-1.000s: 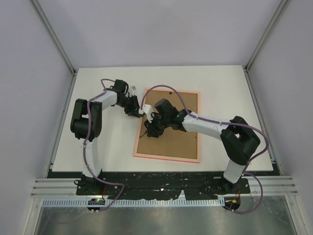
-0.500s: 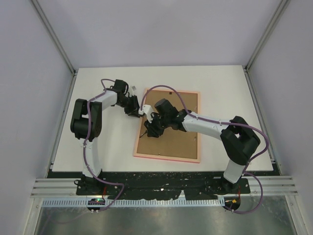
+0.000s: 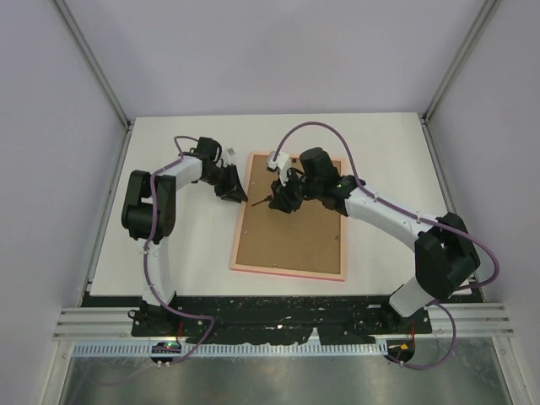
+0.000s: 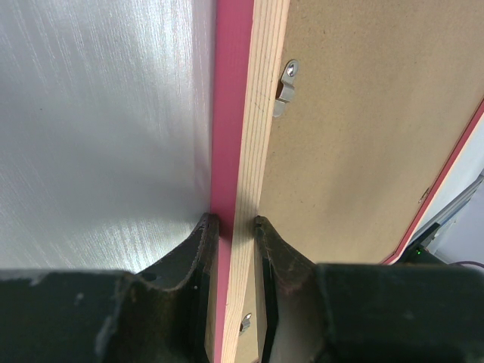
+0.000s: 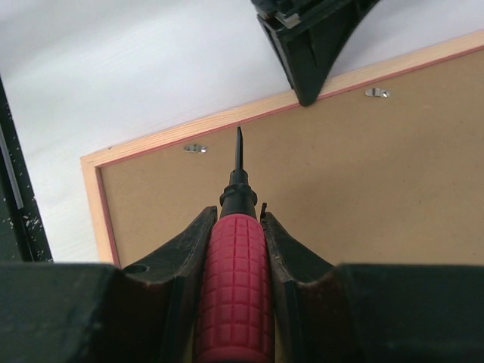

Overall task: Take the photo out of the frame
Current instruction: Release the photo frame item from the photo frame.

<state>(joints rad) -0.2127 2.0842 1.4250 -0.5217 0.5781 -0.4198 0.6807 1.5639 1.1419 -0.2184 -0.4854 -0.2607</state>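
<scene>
The frame (image 3: 287, 272) lies face down on the table, with its pale pink back and the brown backing board (image 3: 295, 236) facing up. The photo is hidden under the board. My left gripper (image 3: 237, 192) is shut on the frame's left rail; in the left wrist view (image 4: 233, 221) its jaws clamp the pink and wood edge (image 4: 231, 113). My right gripper (image 3: 283, 197) is shut on a red-handled screwdriver (image 5: 236, 265) above the board's far left part. The screwdriver's tip points at the left rail near a metal tab (image 5: 195, 148).
Small metal tabs (image 4: 286, 87) sit along the frame's inner edge, another one (image 5: 376, 92) next to the left gripper's fingers (image 5: 310, 45). White table (image 3: 169, 245) surrounds the frame. Grey walls and posts enclose the table.
My right arm has swung from the board's middle left up to its far part, carrying the screwdriver. The left gripper and the frame have stayed in place.
</scene>
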